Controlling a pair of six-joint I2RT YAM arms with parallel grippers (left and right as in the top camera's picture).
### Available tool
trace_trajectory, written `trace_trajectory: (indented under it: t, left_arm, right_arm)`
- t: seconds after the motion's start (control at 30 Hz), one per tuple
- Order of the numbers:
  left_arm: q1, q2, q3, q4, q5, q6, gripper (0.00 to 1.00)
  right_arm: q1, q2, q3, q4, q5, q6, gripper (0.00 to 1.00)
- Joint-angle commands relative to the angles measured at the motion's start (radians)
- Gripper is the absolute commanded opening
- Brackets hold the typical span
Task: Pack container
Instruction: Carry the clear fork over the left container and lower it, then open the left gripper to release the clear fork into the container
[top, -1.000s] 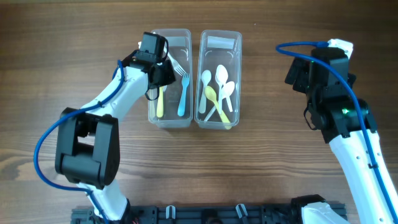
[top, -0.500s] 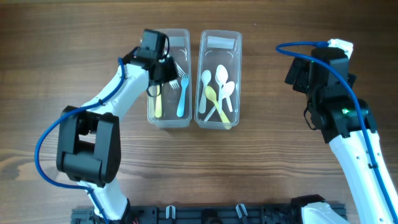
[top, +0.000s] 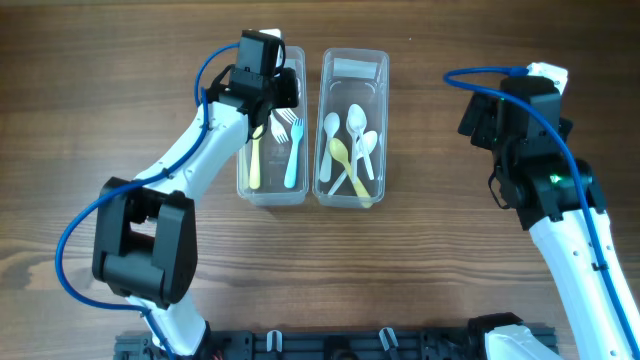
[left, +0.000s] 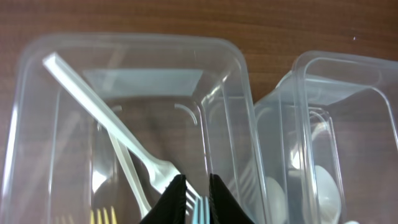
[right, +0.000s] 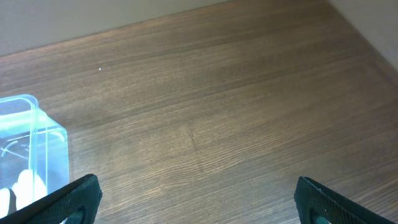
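Overhead: the left gripper (top: 283, 92) hangs over the upper end of the left clear plastic container (top: 246, 186), which holds a yellow fork (top: 255, 160), a blue fork (top: 293, 155) and a white fork (top: 281, 124). The right container (top: 352, 62) beside it holds pale spoons (top: 358, 137). The right gripper (top: 478, 118) sits at right, above bare wooden table (top: 420, 260).

Left wrist: black fingertips (left: 169, 200) nearly pressed together, no object visibly between them, just over the smooth white fork (left: 118, 130).

Right wrist: fingers (right: 76, 194) spread wide, holding nothing, over grained wood.
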Motion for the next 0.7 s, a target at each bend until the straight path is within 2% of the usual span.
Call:
trace_trajectory:
  t: [0.0, 0.1, 0.3, 0.47, 0.67]
  left_arm:
    - [0.002, 0.035, 0.016, 0.035, -0.047, 0.072, 0.14]
    - [0.002, 0.069, 0.016, 0.076, -0.047, 0.072, 0.06]
    - [0.002, 0.143, 0.016, 0.127, -0.050, 0.076, 0.04]
    - [0.002, 0.158, 0.016, 0.141, -0.074, 0.203, 0.04]
    - [0.002, 0.169, 0.016, 0.139, -0.122, 0.203, 0.04]
  right_arm:
    - [-0.002, 0.002, 0.014, 0.003, 0.017, -0.001, 1.00]
    - [-0.002, 0.002, 0.014, 0.002, 0.017, -0.001, 1.00]
    - [-0.002, 0.002, 0.014, 0.002, 0.017, -0.001, 1.00]
    - [-0.002, 0.002, 0.014, 0.002, 0.017, -0.001, 1.00]
    - [-0.002, 0.002, 0.014, 0.002, 0.017, -0.001, 1.00]
